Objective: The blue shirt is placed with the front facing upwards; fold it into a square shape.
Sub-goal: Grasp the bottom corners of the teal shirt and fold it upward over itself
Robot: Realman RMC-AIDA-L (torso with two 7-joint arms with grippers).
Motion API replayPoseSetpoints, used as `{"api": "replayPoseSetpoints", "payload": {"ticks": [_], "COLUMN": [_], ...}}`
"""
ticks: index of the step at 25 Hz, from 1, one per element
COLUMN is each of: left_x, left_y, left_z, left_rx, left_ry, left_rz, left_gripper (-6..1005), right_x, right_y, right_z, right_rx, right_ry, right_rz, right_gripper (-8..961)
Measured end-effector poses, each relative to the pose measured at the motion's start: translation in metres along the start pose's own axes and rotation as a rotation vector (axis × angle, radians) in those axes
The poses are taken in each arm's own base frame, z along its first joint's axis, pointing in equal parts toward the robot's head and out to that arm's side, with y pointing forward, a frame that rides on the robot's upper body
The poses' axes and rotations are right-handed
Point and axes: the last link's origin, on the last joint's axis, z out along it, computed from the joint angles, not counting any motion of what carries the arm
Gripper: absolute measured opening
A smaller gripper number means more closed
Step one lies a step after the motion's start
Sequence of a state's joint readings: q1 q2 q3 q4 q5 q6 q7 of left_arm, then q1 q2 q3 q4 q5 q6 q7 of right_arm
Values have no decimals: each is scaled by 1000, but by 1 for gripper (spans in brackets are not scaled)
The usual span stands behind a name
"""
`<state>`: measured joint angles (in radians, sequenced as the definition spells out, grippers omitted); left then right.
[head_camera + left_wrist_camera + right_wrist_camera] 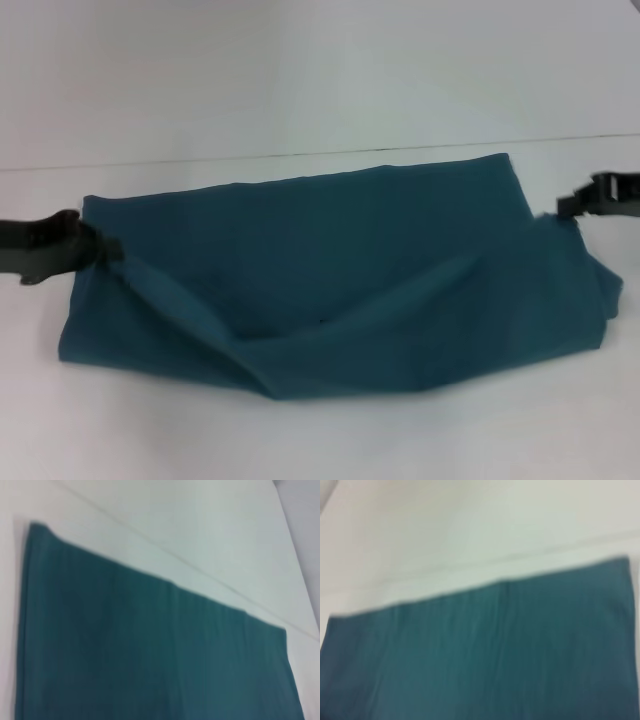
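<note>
A plain white worktop (300, 440) carries the blue shirt (340, 270), which lies directly on it as a wide folded band, plain side up, spanning the stretch between the two sets of jaws. Its far edge lies straight; the near edge sags into creases. A thin seam line crosses the worktop beyond the shirt.

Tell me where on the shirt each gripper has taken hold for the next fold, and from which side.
Probably the two short ends. The shirt lies as a wide band with its long edges running left to right, and the end edges are already held. The left gripper meets the left end from outside, the right gripper the right end likewise. The slack middle suggests a grip near the corners.
</note>
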<state>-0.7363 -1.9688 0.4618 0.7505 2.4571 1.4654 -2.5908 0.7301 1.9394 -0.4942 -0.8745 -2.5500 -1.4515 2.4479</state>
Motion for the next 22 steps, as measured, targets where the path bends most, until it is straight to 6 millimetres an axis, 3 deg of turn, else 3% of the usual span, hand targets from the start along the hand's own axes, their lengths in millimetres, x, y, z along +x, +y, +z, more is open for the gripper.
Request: {"api": "replayPoseSetpoints", "payload": {"ticks": [10,17,22], "left_x": [13,9,19], "left_y": [4,-1,-1], "left_z": [14,14,15], "left_rx": [25,36,60], "left_ry": [55,54,111], "left_rz": [7,-2,12], "left_gripper": [25,25,26], "right_x": [-16,-15,-23], "right_y": [18,18,13], "right_z": [30,31,32], "right_rx": [19,22,62], "right_ry": [-26,-26,-79], "right_rz": [-44,-42,-32], "right_gripper": [4,2,2]}}
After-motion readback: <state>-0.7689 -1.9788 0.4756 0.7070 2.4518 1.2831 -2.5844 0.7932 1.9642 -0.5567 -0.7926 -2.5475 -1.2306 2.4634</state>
